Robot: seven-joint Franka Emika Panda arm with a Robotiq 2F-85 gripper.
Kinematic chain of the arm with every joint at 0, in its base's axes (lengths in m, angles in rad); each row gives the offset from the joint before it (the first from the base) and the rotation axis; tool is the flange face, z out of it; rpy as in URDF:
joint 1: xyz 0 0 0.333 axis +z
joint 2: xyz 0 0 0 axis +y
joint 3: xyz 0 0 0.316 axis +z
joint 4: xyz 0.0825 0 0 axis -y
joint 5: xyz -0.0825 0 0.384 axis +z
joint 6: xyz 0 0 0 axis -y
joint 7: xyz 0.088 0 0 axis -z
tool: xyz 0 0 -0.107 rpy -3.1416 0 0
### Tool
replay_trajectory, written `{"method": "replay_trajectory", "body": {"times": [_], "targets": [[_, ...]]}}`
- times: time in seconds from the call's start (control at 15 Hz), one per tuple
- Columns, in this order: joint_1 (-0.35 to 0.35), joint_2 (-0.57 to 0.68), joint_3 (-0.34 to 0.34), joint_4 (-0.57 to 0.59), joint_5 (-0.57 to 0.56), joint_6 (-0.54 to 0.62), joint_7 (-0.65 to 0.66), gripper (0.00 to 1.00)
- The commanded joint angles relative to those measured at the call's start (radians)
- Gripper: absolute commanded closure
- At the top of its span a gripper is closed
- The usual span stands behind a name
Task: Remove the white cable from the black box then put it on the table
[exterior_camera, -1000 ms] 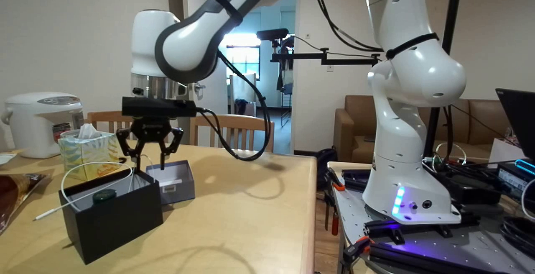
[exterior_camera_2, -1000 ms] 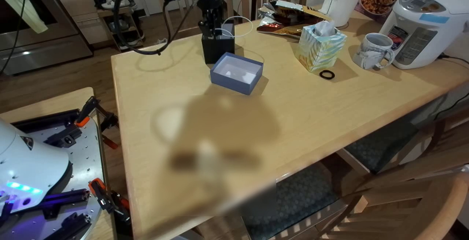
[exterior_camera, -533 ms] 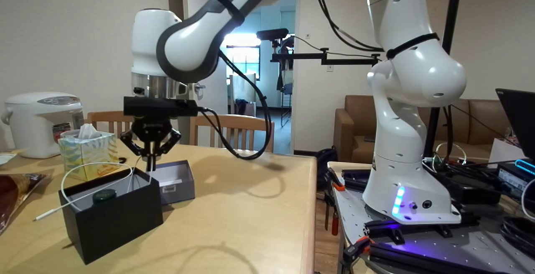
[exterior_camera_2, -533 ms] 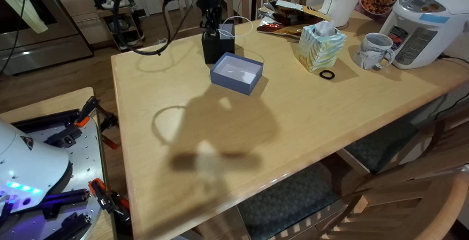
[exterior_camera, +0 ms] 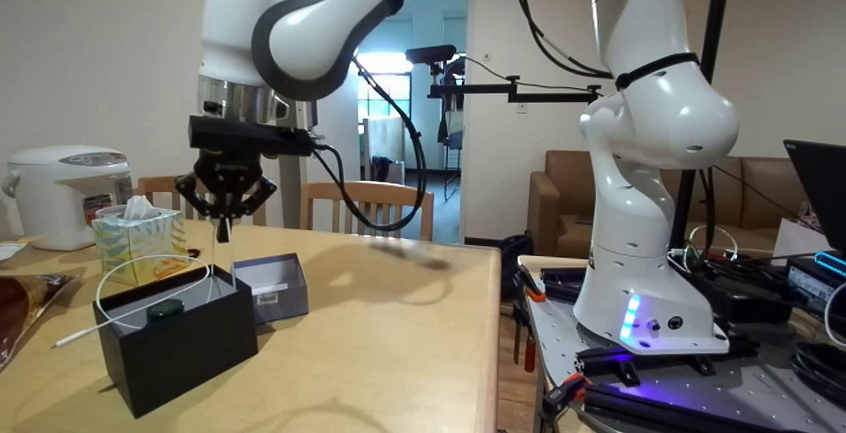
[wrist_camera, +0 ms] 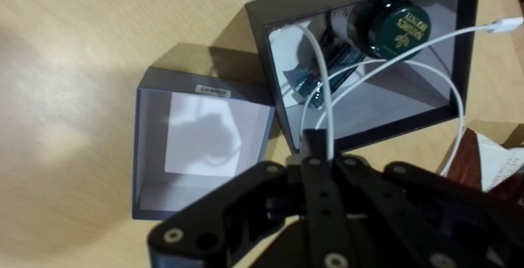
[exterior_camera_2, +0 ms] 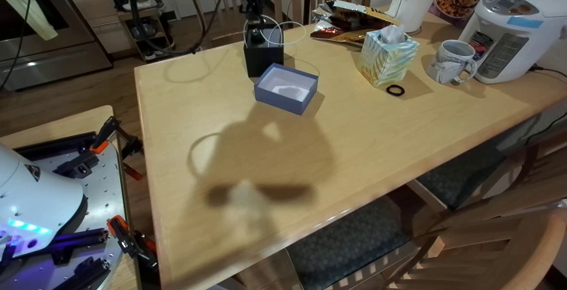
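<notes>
The white cable [wrist_camera: 326, 92] rises out of the black box [exterior_camera: 185, 347] to my gripper [exterior_camera: 223, 238], which is shut on it above the box's end. Two strands hang from the fingers into the box in an exterior view. A loose loop of the cable stands over the box, and its white plug [wrist_camera: 507, 24] sticks out past the far side. The wrist view has my gripper [wrist_camera: 326, 147] with the cable pinched at its tips. Both boxes rest on the wooden table [exterior_camera_2: 376, 148].
A green-capped bottle [wrist_camera: 399, 28] lies inside the black box. Touching or close beside it is a smaller grey-blue box [exterior_camera_2: 277, 97]. Also on the table are a tissue box [exterior_camera_2: 387, 57], a mug [exterior_camera_2: 452, 62], a water boiler [exterior_camera: 73, 195], a black ring [exterior_camera_2: 395, 90] and foil bags [exterior_camera_2: 341, 20].
The gripper has gone from open to shut on the cable at the box's rim, then risen, drawing the pinched strand upward. The boxes and the plug have not moved.
</notes>
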Motion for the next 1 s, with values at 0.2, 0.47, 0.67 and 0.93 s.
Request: {"method": "replay_trajectory", "body": {"times": [0.2,0.47,0.67,0.93], "targets": [[-0.014,-0.139,0.051,-0.003,-0.053,-0.122,-0.094,0.99],[-0.035,-0.235,0.059,-0.010,-0.050,-0.114,-0.134,0.99],[-0.061,-0.304,0.064,0.001,-0.089,-0.111,-0.137,0.99],[-0.123,-0.413,0.075,0.013,-0.188,-0.143,-0.097,0.99]]}}
